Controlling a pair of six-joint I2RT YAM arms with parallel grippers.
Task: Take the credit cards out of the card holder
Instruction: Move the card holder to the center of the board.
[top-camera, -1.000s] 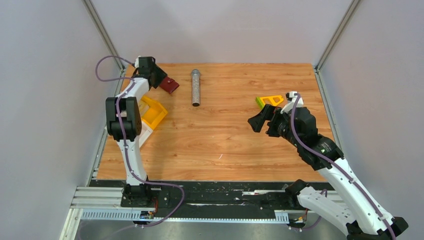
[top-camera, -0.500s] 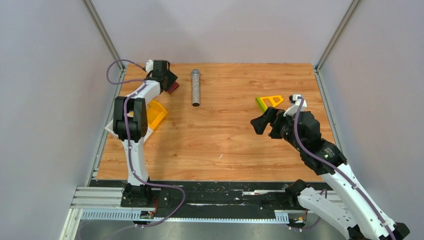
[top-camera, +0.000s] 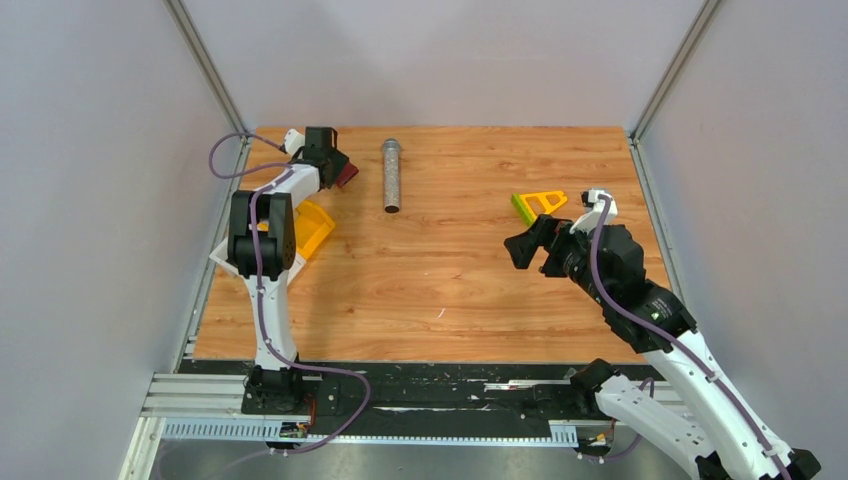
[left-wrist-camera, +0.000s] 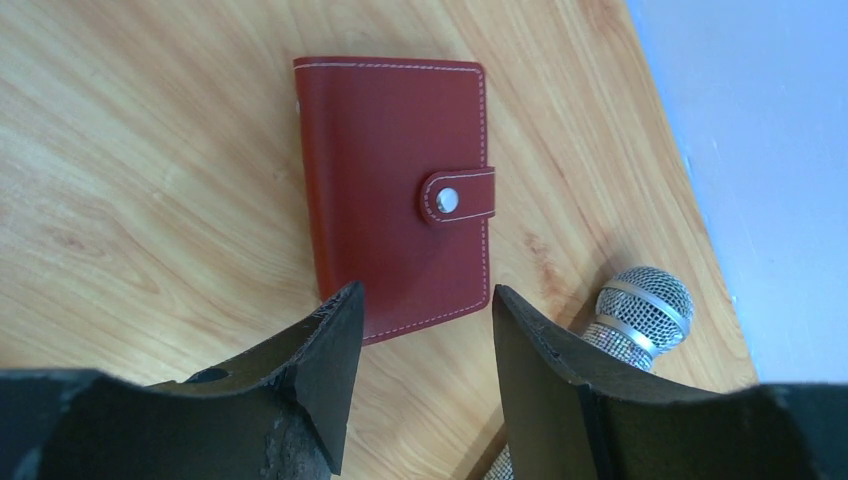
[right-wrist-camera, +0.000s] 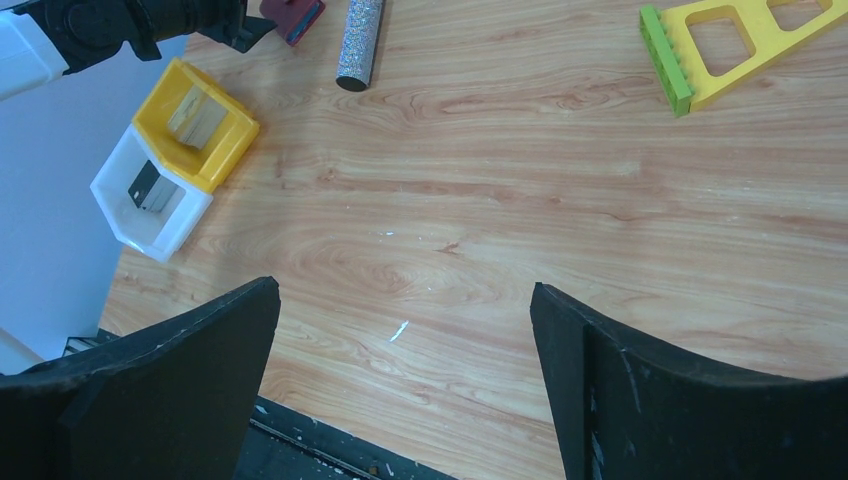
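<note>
The dark-red card holder (left-wrist-camera: 380, 170) lies shut on the table, its snap tab fastened; it also shows at the far left in the top view (top-camera: 347, 175). My left gripper (left-wrist-camera: 425, 300) is open just above its near edge, with nothing between the jaws. A tan-gold card (right-wrist-camera: 195, 115) stands in the yellow tray (right-wrist-camera: 228, 150). A dark grey card (right-wrist-camera: 150, 185) stands in the white tray (right-wrist-camera: 180, 228). My right gripper (right-wrist-camera: 405, 288) is open and empty, high over the right middle of the table (top-camera: 517, 248).
A silver glitter microphone (top-camera: 391, 175) lies right of the holder, close to my left fingers (left-wrist-camera: 645, 300). A yellow-green triangular piece (top-camera: 540, 203) lies at the back right. The two trays (top-camera: 312, 228) sit at the left edge beside the left arm.
The left wrist swung right and turned over the holder, which stuck out from its tip a second ago and now lies flat below the open jaws. The right arm drifted slightly right.
</note>
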